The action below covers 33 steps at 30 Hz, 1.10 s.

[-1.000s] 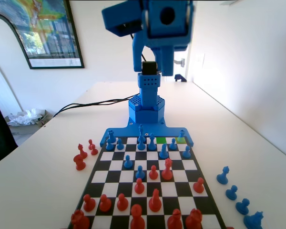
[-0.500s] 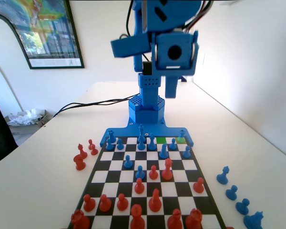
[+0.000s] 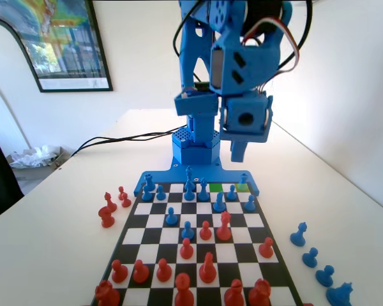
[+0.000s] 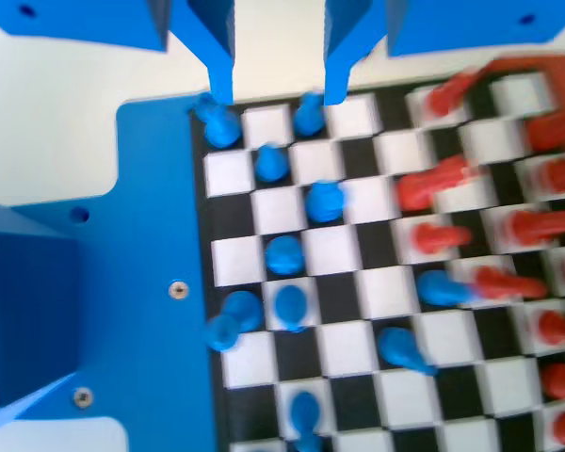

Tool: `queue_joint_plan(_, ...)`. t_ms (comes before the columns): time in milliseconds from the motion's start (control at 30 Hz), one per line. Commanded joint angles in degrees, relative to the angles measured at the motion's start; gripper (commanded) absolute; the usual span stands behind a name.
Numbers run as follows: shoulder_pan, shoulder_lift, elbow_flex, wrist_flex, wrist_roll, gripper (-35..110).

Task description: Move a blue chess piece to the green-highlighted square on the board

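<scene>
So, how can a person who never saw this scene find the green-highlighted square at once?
In the fixed view, start at the blue arm's base at the far end of the board. In the board's last row before that base, look a little right of the middle. The green-highlighted square is the single saturated green square there; the square near the right corner is paler yellow-green.

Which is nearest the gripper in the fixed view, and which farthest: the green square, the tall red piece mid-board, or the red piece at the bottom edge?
1. Green square: far row, below the gripper.
2. Tall red piece: mid-board, right of centre.
3. Bottom red piece: nearest row, camera end.
</scene>
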Motion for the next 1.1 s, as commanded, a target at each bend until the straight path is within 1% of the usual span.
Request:
queue_joint_plan(0, -3.34, 0.97, 2.11, -3.69, 1.67, 13)
queue_joint_plan(167, -9.05, 0.97, 2.46, -3.96, 6.86, 13)
queue_joint_plan(333, -12.13, 1.05, 4.83, -6.33, 8.61, 13)
queue_joint_plan(467, -12.92, 0.7, 6.94, -9.14, 8.44, 13)
queue_joint_plan(733, -12.13, -0.09, 13.8, -18.02, 6.15, 13)
queue_joint_plan(1067, -12.57, -2.81, 14.59, -21.8, 6.94, 13)
